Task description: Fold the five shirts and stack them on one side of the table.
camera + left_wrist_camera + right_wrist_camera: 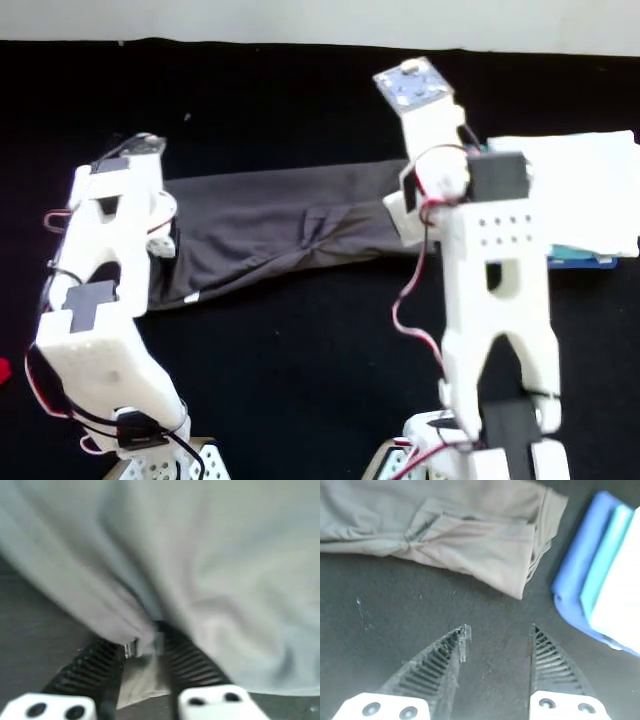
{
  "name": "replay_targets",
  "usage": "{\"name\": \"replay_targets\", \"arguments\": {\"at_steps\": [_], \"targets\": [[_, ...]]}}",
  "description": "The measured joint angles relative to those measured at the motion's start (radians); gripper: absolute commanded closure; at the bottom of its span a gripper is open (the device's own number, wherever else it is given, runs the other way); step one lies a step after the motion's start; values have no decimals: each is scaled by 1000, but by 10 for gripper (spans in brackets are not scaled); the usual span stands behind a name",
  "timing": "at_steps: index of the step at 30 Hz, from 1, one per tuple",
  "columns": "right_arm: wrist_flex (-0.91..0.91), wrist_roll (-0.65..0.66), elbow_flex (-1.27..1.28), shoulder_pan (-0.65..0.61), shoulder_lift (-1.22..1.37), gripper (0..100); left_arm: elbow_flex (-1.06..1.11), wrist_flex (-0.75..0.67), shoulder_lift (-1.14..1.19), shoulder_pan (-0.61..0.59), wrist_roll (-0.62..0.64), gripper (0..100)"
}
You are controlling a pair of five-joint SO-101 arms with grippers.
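black table (395,610) below right gripper (499,630), jaws wide apart, holding nothing | grey shirt (290,225) beyond, spread mid-table | folded stack (600,575) just beside its near end | left gripper (147,645) clamped on its other end

The left gripper (145,647) is pinching the shirt (225,580), the left arm (105,250) bending low. The right gripper (497,635) is hanging open, pointing downward.
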Motion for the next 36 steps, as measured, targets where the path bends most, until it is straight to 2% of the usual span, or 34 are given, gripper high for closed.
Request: {"name": "replay_targets", "arguments": {"at_steps": [4,9,15,19,25,29,32,34,36], "targets": [[0,0,83,0,-97,817,-2,21,2,-51,-23,991],[-3,0,226,0,-175,817,-75,83,8,-227,-127,991],[-109,0,439,0,-261,817,-304,224,12,-485,-239,991],[-167,0,577,0,-325,817,-471,334,12,-540,-282,991],[-298,0,824,0,-436,817,-583,505,11,-482,-284,991],[-450,0,1023,43,-508,817,-552,520,-49,-391,-272,991],[-574,0,1174,106,-523,824,-482,520,-147,-276,-269,991],[-649,0,1257,157,-525,887,-445,520,-201,-178,-269,991],[-701,0,1316,198,-525,998,-440,520,-230,-72,-245,991]]}}
